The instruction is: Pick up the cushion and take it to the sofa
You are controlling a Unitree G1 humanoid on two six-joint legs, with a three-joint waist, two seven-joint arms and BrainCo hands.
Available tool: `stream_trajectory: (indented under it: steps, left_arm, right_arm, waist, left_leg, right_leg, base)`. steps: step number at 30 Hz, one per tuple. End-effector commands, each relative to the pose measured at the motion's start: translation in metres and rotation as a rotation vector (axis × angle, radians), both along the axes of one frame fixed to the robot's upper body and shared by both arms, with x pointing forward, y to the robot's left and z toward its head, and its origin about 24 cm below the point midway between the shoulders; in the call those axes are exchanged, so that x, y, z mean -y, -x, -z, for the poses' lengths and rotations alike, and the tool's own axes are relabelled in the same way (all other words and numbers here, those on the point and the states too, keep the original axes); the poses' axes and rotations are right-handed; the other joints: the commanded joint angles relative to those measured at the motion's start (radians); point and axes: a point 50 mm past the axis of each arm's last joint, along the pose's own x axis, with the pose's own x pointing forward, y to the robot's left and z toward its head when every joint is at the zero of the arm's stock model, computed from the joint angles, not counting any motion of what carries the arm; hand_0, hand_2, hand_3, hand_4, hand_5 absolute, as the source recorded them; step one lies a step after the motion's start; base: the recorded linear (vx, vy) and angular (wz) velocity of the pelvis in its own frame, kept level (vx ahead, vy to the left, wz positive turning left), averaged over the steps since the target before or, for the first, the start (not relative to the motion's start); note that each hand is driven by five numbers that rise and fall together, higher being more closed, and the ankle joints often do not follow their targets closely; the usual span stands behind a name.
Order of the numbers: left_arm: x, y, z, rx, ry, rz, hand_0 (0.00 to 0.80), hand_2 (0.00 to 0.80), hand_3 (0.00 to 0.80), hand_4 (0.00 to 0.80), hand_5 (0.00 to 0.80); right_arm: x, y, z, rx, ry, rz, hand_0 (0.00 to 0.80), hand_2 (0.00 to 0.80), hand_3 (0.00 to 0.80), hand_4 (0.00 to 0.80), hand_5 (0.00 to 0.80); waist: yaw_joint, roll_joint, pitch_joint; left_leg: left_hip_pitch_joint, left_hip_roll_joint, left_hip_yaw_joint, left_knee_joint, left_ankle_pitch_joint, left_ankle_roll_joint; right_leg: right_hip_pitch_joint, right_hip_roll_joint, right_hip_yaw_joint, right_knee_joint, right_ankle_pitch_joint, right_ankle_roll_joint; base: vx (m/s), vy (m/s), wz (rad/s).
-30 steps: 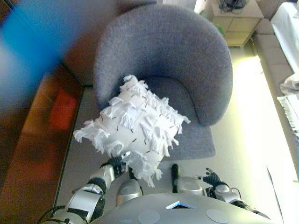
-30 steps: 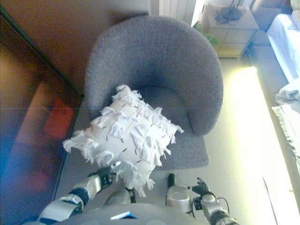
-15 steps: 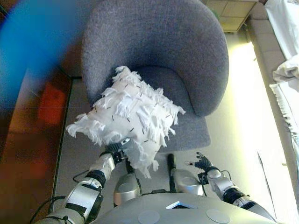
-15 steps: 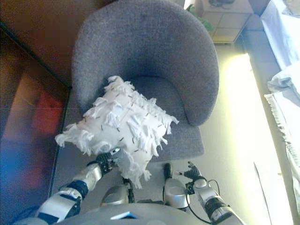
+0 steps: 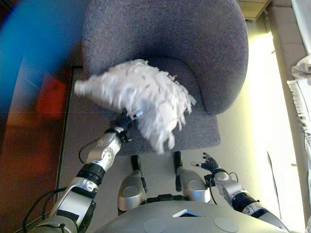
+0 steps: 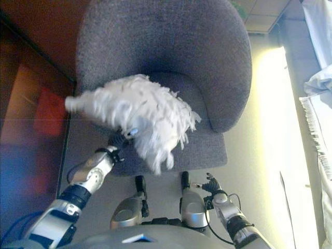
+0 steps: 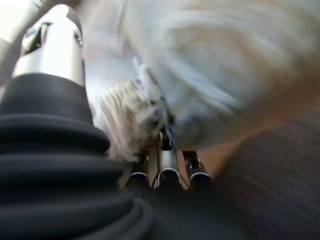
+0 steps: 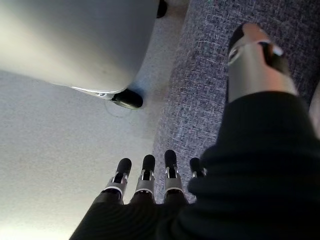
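Observation:
A white fringed cushion (image 5: 141, 94) hangs in the air over the front of the seat of a grey round-backed armchair (image 5: 214, 58). My left hand (image 5: 125, 121) is under its near edge, open; in the left wrist view the fingers (image 7: 169, 172) disappear into the cushion (image 7: 210, 65). My right hand (image 5: 209, 162) hangs low by the chair's front right corner, open and holding nothing. In the right wrist view its fingers (image 8: 145, 175) are straight over the chair's grey fabric (image 8: 200, 100).
A dark brown wooden panel (image 5: 29, 145) runs along the left of the chair. White fringed cloth (image 5: 301, 82) lies at the right edge, with a pale cabinet (image 5: 252, 7) at the top right. Pale floor (image 5: 257, 121) lies right of the chair.
My left arm has stretched forward, and the cushion has swung up and over the chair seat. The camera has come closer to the chair. The right hand stays low.

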Motion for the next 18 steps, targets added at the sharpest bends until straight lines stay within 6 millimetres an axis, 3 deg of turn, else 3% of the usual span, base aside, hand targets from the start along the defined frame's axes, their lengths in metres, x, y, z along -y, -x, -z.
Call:
stream_trajectory:
  steps: [1, 2, 3, 10, 12, 13, 14, 18]
  left_arm:
    - [0.030, -0.038, -0.094, 0.413, 0.090, 0.082, 0.000, 0.000, 0.000, 0.000, 0.000]
    - [0.029, -0.035, -0.100, 0.437, 0.101, 0.090, 0.731, 0.731, 0.731, 0.731, 0.731]
    - [0.028, -0.033, -0.101, 0.449, 0.093, 0.093, 0.800, 0.800, 0.800, 0.800, 0.800]
    - [0.018, -0.023, -0.113, 0.507, 0.084, 0.099, 0.800, 0.800, 0.800, 0.800, 0.800]
    - [0.016, -0.021, -0.113, 0.507, 0.067, 0.098, 0.558, 0.558, 0.558, 0.558, 0.558]
    - [0.015, -0.020, -0.112, 0.499, 0.063, 0.095, 0.395, 0.395, 0.395, 0.395, 0.395]
    - [0.013, -0.020, -0.110, 0.487, 0.063, 0.092, 0.000, 0.000, 0.000, 0.000, 0.000]
    - [0.006, -0.018, -0.106, 0.458, 0.084, 0.070, 0.000, 0.000, 0.000, 0.000, 0.000]
  right_arm:
    - [-0.003, 0.014, 0.003, -0.017, -0.023, 0.024, 0.000, 0.000, 0.000, 0.000, 0.000]
    - [-0.003, 0.019, 0.005, -0.031, -0.026, 0.028, 0.000, 0.000, 0.000, 0.000, 0.000]
    - [-0.005, 0.022, 0.006, -0.038, -0.027, 0.031, 0.000, 0.000, 0.000, 0.000, 0.000]
    - [-0.002, 0.041, 0.012, -0.081, -0.030, 0.052, 0.000, 0.000, 0.000, 0.000, 0.000]
    - [-0.002, 0.046, 0.014, -0.093, -0.031, 0.058, 0.000, 0.000, 0.000, 0.000, 0.000]
    - [-0.002, 0.048, 0.015, -0.100, -0.032, 0.061, 0.000, 0.000, 0.000, 0.000, 0.000]
    - [-0.002, 0.051, 0.016, -0.106, -0.032, 0.064, 0.000, 0.000, 0.000, 0.000, 0.000]
    - [-0.002, 0.059, 0.018, -0.127, -0.032, 0.068, 0.000, 0.000, 0.000, 0.000, 0.000]
  waist:
    - [0.008, 0.003, -0.084]
    - [0.011, 0.007, -0.101]
    - [0.011, 0.009, -0.109]
    - [0.014, 0.021, -0.147]
    - [0.015, 0.022, -0.153]
    - [0.016, 0.024, -0.158]
    - [0.016, 0.025, -0.162]
    - [0.013, 0.029, -0.176]
  left_leg:
    - [0.061, 0.009, -0.055, 0.002, -0.131, 0.010]
    - [0.071, 0.008, -0.056, 0.002, -0.134, 0.009]
    - [0.078, 0.008, -0.055, 0.002, -0.137, 0.009]
    - [0.108, 0.007, -0.053, 0.002, -0.149, 0.008]
    - [0.116, 0.006, -0.053, 0.002, -0.151, 0.008]
    - [0.121, 0.006, -0.054, 0.002, -0.152, 0.008]
    - [0.126, 0.006, -0.054, 0.002, -0.153, 0.008]
    - [0.140, 0.005, -0.052, 0.002, -0.158, 0.007]
  right_leg:
    - [-0.041, -0.060, 0.005, 0.003, -0.011, 0.066]
    - [-0.027, -0.061, 0.001, 0.003, -0.015, 0.067]
    - [-0.018, -0.062, -0.003, 0.003, -0.019, 0.067]
    - [0.022, -0.069, -0.021, 0.003, -0.036, 0.072]
    - [0.033, -0.070, -0.025, 0.003, -0.039, 0.073]
    - [0.039, -0.071, -0.028, 0.003, -0.040, 0.073]
    - [0.045, -0.071, -0.029, 0.003, -0.041, 0.074]
    - [0.060, -0.074, -0.030, 0.003, -0.046, 0.077]
  base:
    - [0.121, -0.032, 0.09]
    - [0.097, -0.027, 0.07]
    - [0.085, -0.025, 0.04]
    - [0.047, -0.009, 0.02]
    - [0.040, -0.009, 0.08]
    - [0.048, -0.003, 0.10]
    - [0.075, 0.001, 0.15]
    - [0.054, 0.007, 0.05]
